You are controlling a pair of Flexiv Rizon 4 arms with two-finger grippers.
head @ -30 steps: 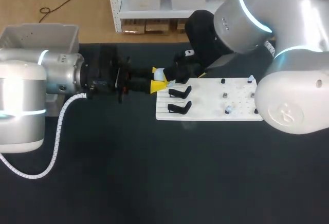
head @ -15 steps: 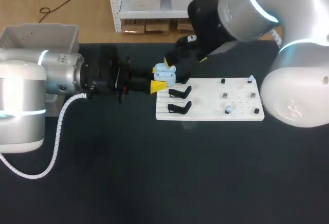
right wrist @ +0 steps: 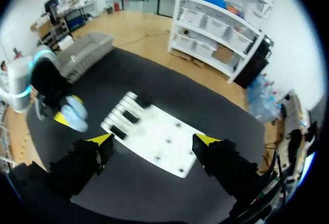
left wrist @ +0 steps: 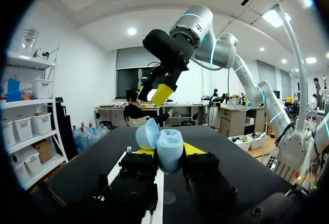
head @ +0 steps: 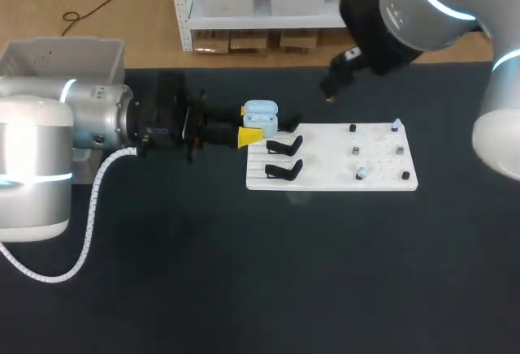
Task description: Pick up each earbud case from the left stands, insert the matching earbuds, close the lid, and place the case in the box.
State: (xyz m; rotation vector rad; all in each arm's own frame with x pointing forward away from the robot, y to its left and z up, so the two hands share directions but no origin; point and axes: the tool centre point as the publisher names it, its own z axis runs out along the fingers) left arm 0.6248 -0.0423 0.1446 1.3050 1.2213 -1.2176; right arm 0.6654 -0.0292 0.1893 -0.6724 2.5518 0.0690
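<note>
Nearest, at 2 o'clock from mid-table: board (head: pixel 341 163), with three black stands (head: pixel 284 157) along its 9 o'clock side, seemingly bare, and small pegs (head: pixel 356 151) toward its 3 o'clock end. Too small there to pick out earbuds.

Just past the board's 10 o'clock corner, at 12 o'clock from mid-table: left gripper (head: pixel 246 124), coming in from 9 o'clock, clamped on the pale blue case (head: pixel 260 113). Pinched by the body, one yellow tip on each flank. Lid (left wrist: pixel 146 134) swung open and clear of the fingers. Cannot tell whether anything sits inside.

Farther, at 1 o'clock: right gripper (right wrist: pixel 153 140), raised above the table, fingers spread wide, holding nothing, well apart from the case.

Farthest, at 10 o'clock: grey box (head: pixel 61 58).

Judging by looks: a light, hard, glossy shell, rounded and likely to squirt out of a loose pinch. Best held as now, on the body's flanks below the seam, never on the lid. Probably weakest at the hinge, so better shut with a gentle press on the lid's crown toward the body. Firm grip only, no crushing.
</note>
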